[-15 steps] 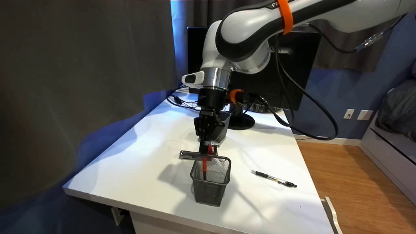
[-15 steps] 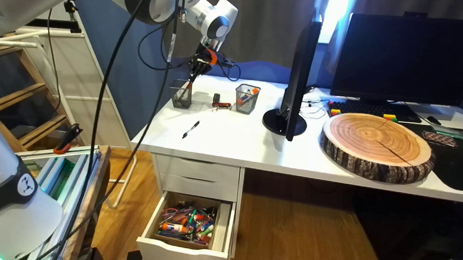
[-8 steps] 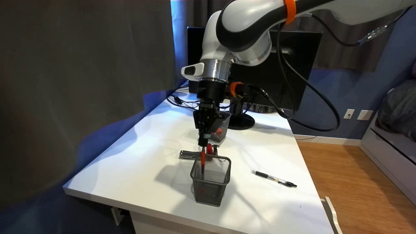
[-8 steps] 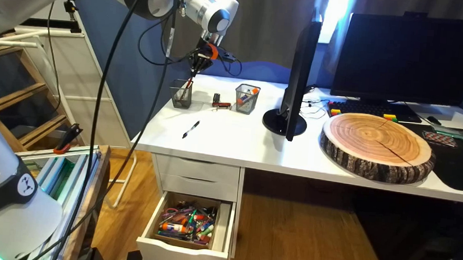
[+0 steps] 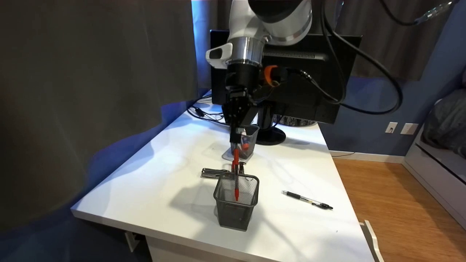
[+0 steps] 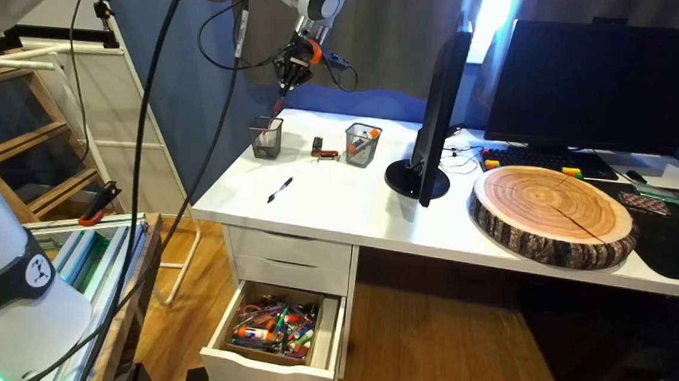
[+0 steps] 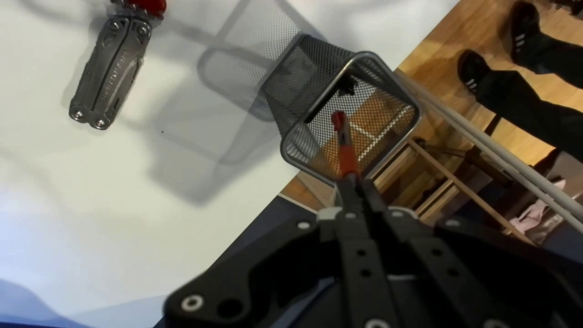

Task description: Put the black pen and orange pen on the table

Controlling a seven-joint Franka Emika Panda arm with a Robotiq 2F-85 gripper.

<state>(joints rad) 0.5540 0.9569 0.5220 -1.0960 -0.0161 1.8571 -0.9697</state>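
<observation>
Reddish and slim, the orange pen (image 5: 236, 182) hangs from the gripper (image 5: 236, 140) in an exterior view, lower end apparently inside the black mesh cup (image 5: 235, 218); the black pen (image 5: 307, 200) lies on the white table (image 5: 145, 189). In an exterior view, a monitor (image 6: 440, 114) stands between another mesh cup (image 6: 362, 161) and a log-slice cushion (image 6: 554, 196). In the wrist view, fingers (image 7: 350, 198) pinch the orange pen; a multi-tool (image 7: 109, 73) lies on the table.

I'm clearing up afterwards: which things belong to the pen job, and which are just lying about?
Job: orange pen, in the gripper; mesh cup under that gripper; black pen, lying on the table.
Lying about: multitool; red tool; second mesh cup; wood-patterned disc.
</observation>
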